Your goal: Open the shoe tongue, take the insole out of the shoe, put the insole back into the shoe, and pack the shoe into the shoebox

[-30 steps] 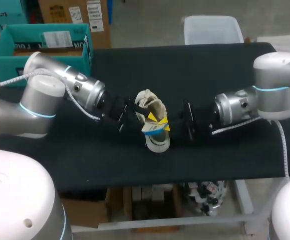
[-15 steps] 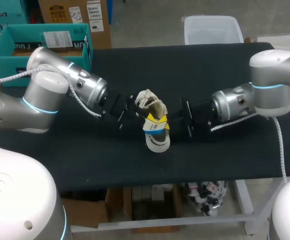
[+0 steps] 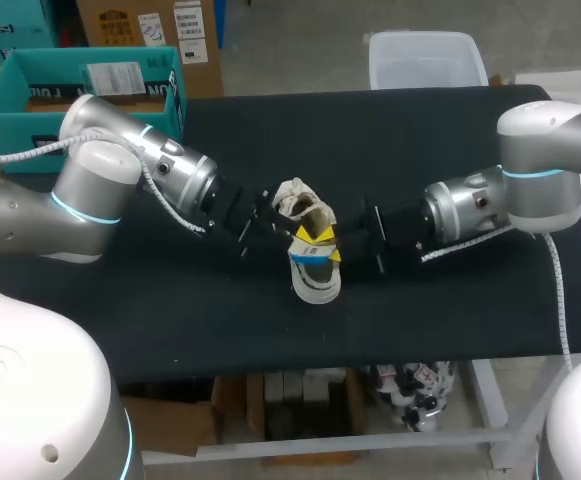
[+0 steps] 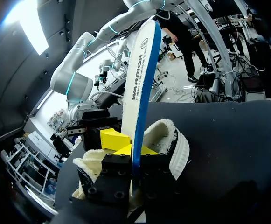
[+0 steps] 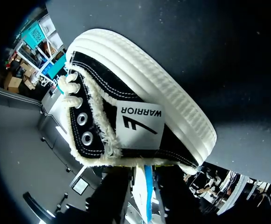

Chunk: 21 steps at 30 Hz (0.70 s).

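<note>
A black low-top shoe (image 3: 316,280) with a white sole and fleece lining lies mid-table, also seen in the left wrist view (image 4: 168,140) and the right wrist view (image 5: 126,93). A white insole (image 4: 142,70) with a blue edge stands on edge out of its opening. My left gripper (image 3: 298,233) comes in from the left and is shut on the insole's lower end (image 4: 135,161). My right gripper (image 3: 332,251) faces it from the right. The insole (image 5: 142,189) passes between its fingers, which stand slightly off it. The teal shoebox (image 3: 80,90) sits at the back left.
The black tabletop (image 3: 420,150) stretches behind the shoe and to the right. Its front edge (image 3: 370,350) runs close below the shoe. A clear plastic bin (image 3: 428,55) stands at the far edge.
My left gripper has closed on the insole. My right gripper's fingers have spread apart a little. The insole now stands more upright above the shoe.
</note>
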### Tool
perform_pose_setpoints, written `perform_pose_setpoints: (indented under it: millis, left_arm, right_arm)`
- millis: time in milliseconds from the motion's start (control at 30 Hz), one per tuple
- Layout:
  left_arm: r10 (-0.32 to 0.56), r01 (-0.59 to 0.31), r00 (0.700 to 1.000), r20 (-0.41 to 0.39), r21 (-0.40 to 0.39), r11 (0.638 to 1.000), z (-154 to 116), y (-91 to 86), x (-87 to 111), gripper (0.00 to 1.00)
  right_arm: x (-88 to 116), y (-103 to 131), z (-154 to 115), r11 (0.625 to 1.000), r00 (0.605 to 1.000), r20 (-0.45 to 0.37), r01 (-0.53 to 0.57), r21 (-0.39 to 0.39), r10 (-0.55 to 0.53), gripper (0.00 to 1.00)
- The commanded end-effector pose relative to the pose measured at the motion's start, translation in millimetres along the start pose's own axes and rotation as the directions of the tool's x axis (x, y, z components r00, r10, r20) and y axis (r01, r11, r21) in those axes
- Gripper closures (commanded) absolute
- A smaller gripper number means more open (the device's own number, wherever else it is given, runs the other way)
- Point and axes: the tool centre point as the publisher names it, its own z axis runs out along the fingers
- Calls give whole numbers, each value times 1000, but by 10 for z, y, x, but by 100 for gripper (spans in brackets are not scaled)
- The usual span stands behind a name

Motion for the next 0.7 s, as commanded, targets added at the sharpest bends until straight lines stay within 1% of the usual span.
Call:
perform_pose_setpoints:
  millis: [33,100,133,167,233,300,433,467,500,533,567,667,700]
  left_arm:
    - [3,-3,1000,0,1,1000,51,27,-4,100]
    - [5,-5,1000,1,0,1000,43,12,-4,100]
    - [6,-6,1000,2,-1,1000,44,5,-3,100]
    - [7,-7,1000,2,-2,1000,45,-2,-1,100]
    - [9,-9,1000,4,-2,1000,51,-13,2,100]
    - [10,-10,1000,6,-1,1000,54,-21,5,100]
    - [12,-12,1000,6,-4,1000,64,-37,10,100]
    - [12,-12,1000,6,-5,1000,65,-41,10,100]
    - [13,-12,1000,6,-5,1000,66,-46,13,100]
    - [13,-13,1000,7,-5,1000,65,-49,14,100]
    - [13,-13,1000,8,-5,1000,62,-53,15,100]
    - [12,-12,1000,7,-8,1000,52,-73,26,100]
    - [12,-12,1000,6,-9,1000,38,-92,34,86]
  right_arm:
    - [-15,-206,-20,999,1000,-3,17,-32,-17,1]
    - [-24,-279,-36,999,1000,-4,24,-37,-24,5]
    - [-30,-307,-35,999,1000,-5,31,-40,-31,11]
    - [-33,-329,-37,999,999,-5,34,-39,-34,21]
    - [-43,-355,-35,999,999,-5,37,-39,-37,33]
    - [-54,-371,-26,998,999,-1,36,-42,-36,36]
    - [-62,-371,-10,999,999,2,32,-43,-32,55]
    - [-58,-361,-2,999,1000,1,31,-42,-31,69]
    - [-57,-356,3,999,1000,1,30,-42,-30,76]
    - [-54,-349,10,999,1000,2,28,-42,-28,86]
    - [-51,-344,13,999,1000,4,28,-42,-27,100]
    - [-48,-344,25,999,1000,10,29,-39,-29,100]
    - [-50,-348,28,999,999,12,31,-39,-31,100]
